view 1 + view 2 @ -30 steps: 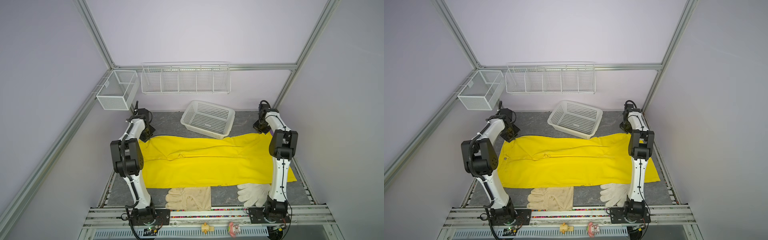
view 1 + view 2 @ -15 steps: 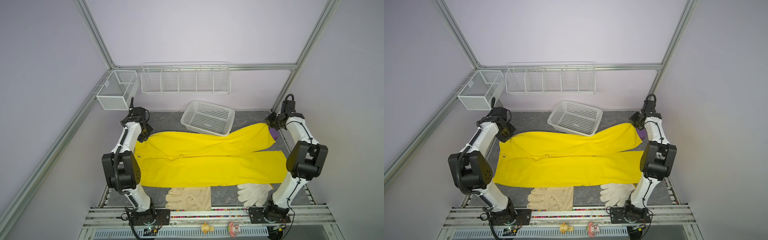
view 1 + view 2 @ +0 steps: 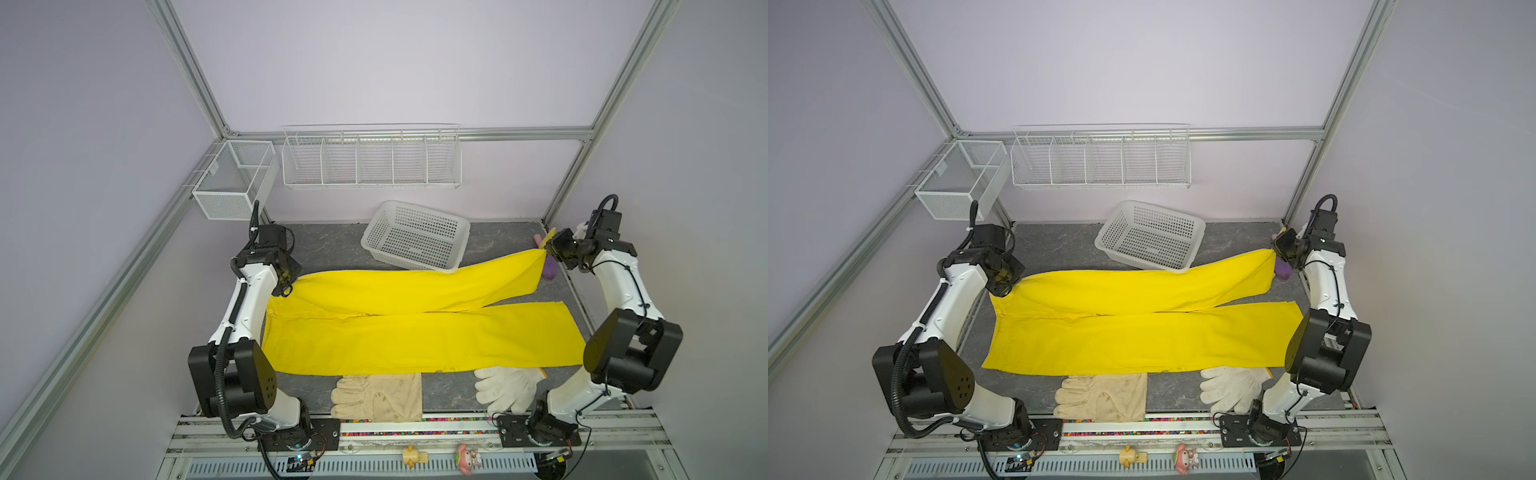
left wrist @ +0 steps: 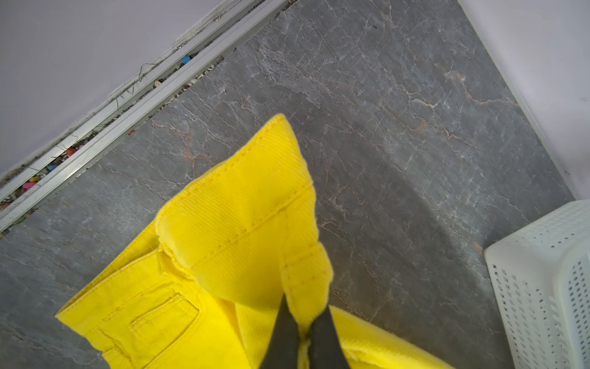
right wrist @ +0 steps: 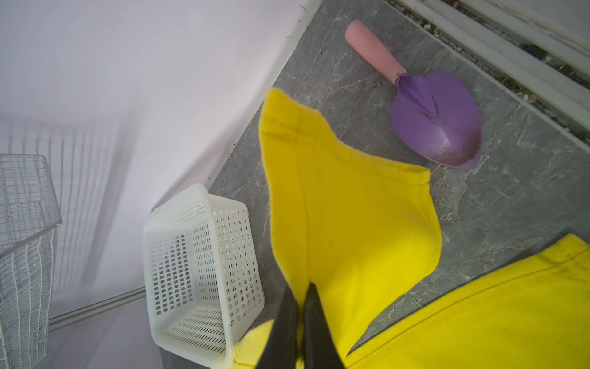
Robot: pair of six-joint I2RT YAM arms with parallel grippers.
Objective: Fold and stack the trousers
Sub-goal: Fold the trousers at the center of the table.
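Nearest on the counter (image 3: 328, 249) lie the cream leather glove (image 3: 378, 397) and, to its right, the white knitted glove (image 3: 509, 388). Both sit right against the near edge of the trousers (image 3: 415, 336). The yellow trousers stretch across the counter, waistband left and cuffs right. The near leg lies flat; the far leg angles off toward the far right.

At the waistband's far left corner the left pincer (image 4: 303, 332) is clamped on a raised fold of cloth by a belt loop. At the far right the right pincer (image 5: 301, 306) is clamped on the far leg's side edge, just short of the cuff, held off the surface.

Behind that leg sits the white plastic basket (image 3: 417, 237). Its near corner meets the cloth edge, though I cannot tell whether it rests on it. A purple trowel (image 5: 434, 118) lies by the raised cuff.

Both grips are thin pinches, so a hard pull could let the cloth slip out. Swinging the far leg nearward may drag the basket if its corner pins the hem. The hanging cuff could brush the trowel, and cloth pulled nearward may bunch over the gloves.
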